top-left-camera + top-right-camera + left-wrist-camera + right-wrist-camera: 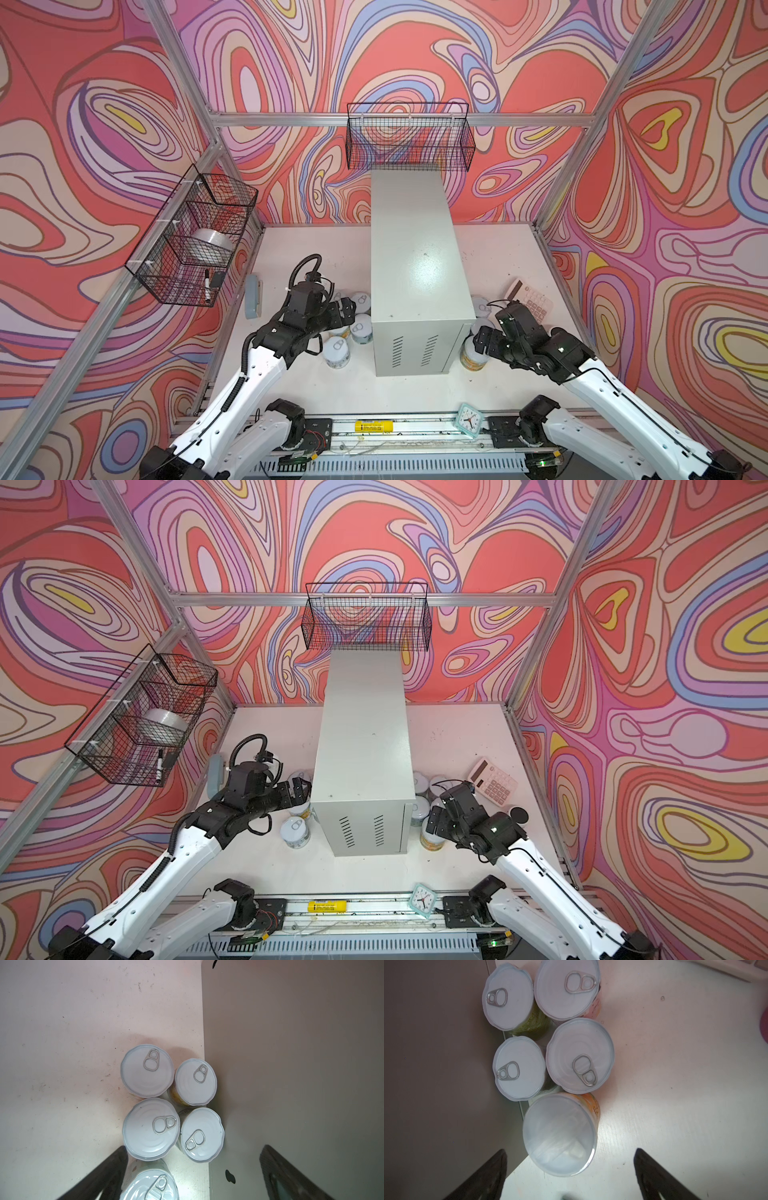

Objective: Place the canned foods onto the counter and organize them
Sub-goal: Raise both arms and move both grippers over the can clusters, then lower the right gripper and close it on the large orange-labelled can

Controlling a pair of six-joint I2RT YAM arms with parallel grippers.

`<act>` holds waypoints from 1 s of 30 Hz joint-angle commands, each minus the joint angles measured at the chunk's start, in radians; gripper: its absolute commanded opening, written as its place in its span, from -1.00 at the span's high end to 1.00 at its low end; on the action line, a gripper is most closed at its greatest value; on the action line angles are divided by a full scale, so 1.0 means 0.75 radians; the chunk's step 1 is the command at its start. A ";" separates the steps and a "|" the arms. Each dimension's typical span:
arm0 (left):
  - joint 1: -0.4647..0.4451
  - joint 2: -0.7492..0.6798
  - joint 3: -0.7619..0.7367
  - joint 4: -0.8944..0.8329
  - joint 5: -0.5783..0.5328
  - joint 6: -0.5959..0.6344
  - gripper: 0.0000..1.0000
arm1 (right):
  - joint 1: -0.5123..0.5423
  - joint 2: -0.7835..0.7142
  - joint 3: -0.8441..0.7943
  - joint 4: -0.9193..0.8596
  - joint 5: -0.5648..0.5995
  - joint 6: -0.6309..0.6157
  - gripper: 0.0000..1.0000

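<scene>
The counter (415, 266) (361, 750) is a tall light-grey metal box standing mid-table, and its glossy top is bare. Several silver-lidded cans stand on the table against each of its long sides. My left gripper (347, 311) (193, 1178) hangs open over the left cluster, holding nothing. The nearest can there (149, 1184) lies just inside one finger. My right gripper (482, 338) (571, 1180) is open and empty above the right cluster. An orange-labelled can (560, 1134) (473, 357) sits just ahead of its fingers. One can (337, 351) stands apart at the front left.
A calculator (532, 301) and a pink cylinder with a black top (518, 814) lie right of the right-hand cans. A blue-grey stapler (253, 297) lies at the left edge. A small clock (469, 417) and a yellow cylinder (373, 427) rest on the front rail. Wire baskets (409, 137) hang on the walls.
</scene>
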 commanded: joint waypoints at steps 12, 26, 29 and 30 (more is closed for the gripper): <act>-0.006 0.054 0.101 0.046 0.063 0.034 -1.00 | 0.235 0.209 -0.062 0.113 0.205 0.074 -0.97; -0.005 0.096 0.071 0.104 0.130 0.037 -0.96 | 0.238 0.312 -0.172 0.283 0.265 0.184 -0.82; -0.005 0.096 0.073 0.103 0.133 0.043 -0.96 | 0.238 0.335 -0.199 0.312 0.303 0.194 -0.81; -0.005 0.097 0.077 0.097 0.133 0.047 -0.96 | 0.238 0.342 -0.208 0.325 0.316 0.197 -0.80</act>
